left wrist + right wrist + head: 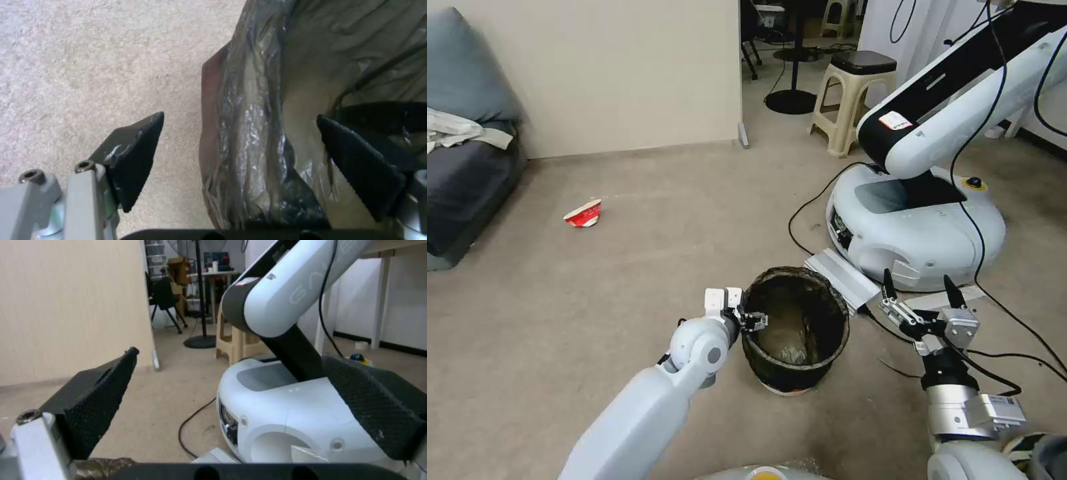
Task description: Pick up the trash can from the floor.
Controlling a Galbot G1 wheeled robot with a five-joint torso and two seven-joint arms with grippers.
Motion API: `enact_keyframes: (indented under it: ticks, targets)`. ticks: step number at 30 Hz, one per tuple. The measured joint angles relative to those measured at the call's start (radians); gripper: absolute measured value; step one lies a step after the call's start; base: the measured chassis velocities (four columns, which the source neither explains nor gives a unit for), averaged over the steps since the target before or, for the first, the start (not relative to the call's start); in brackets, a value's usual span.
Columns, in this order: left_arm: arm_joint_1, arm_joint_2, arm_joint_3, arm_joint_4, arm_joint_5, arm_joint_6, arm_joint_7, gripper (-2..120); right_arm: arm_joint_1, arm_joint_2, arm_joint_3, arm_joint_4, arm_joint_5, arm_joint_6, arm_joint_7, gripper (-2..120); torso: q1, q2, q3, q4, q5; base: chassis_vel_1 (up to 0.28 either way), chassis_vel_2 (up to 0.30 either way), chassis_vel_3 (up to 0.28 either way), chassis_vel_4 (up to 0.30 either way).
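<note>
The trash can [795,329] stands upright on the floor [594,300], its open mouth facing up and its dark bag liner folded over the rim. The left hand [754,321] sits right at the can's near-left rim, and the left wrist view shows how it meets it: the fingers are spread apart and straddle the wall of the can [249,140], one finger [133,156] outside over the carpet [66,66], the other [360,166] inside against the liner — not yet pressed onto the wall. That is the relation the grasp turns on, in my judgement: the rim runs between the two pads, so closing them should pinch wall and bag together. The right hand [920,293] hovers to the can's right, fingers wide apart and holding nothing, well clear of the rim and farther from it than the left. Just behind the can to the right lie a ribbed grey ramp [840,277] and another robot's white base [917,227] with black cables — tight room on that side. Straight up from the can looks open, as does the carpet to its left, where a crushed red-and-white cup [584,214] lies well apart.
</note>
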Motion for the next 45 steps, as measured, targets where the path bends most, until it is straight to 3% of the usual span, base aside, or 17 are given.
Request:
enact_keyframes:
  ticks: [10, 16, 22, 26, 33, 45]
  targets:
    - [0.000, 0.000, 0.001, 0.001, 0.000, 0.000, 0.000, 85, 0.000, 0.000, 0.000, 0.000, 0.000, 0.000, 0.000, 100, 0.000, 0.000, 0.000, -0.0001, -0.0001, 0.000, 0.000, 0.000, 0.000]
    - [-0.021, -0.005, 0.014, 0.029, -0.005, -0.002, -0.025, 61, 0.010, -0.001, 0.003, -0.015, 0.002, -0.001, 0.007, 100, 0.000, 0.000, 0.000, 0.0001, 0.0002, 0.000, 0.000, 0.000, 0.000]
    - [-0.021, -0.006, 0.018, 0.035, -0.009, -0.002, -0.037, 43, 0.013, -0.003, 0.003, -0.020, 0.003, -0.001, 0.009, 100, 0.000, 0.000, 0.000, 0.0001, 0.0000, 0.000, 0.000, 0.000, 0.000]
    - [-0.023, -0.006, 0.021, 0.034, -0.014, -0.002, -0.043, 23, 0.014, -0.005, 0.003, -0.022, 0.004, -0.001, 0.010, 100, 0.000, 0.000, 0.000, -0.0001, -0.0001, 0.000, 0.000, 0.000, 0.000]
    - [-0.024, -0.006, 0.025, 0.038, -0.016, -0.002, -0.044, 3, 0.016, -0.006, 0.003, -0.026, 0.004, -0.001, 0.012, 100, 0.000, 0.000, 0.000, -0.0002, -0.0003, 0.000, 0.000, 0.000, 0.000]
    - [-0.011, -0.003, 0.012, 0.021, -0.019, -0.002, -0.047, 2, 0.012, -0.004, 0.002, -0.024, 0.004, 0.000, 0.012, 100, 0.000, 0.000, 0.000, -0.0005, -0.0005, 0.000, 0.000, 0.000, 0.000]
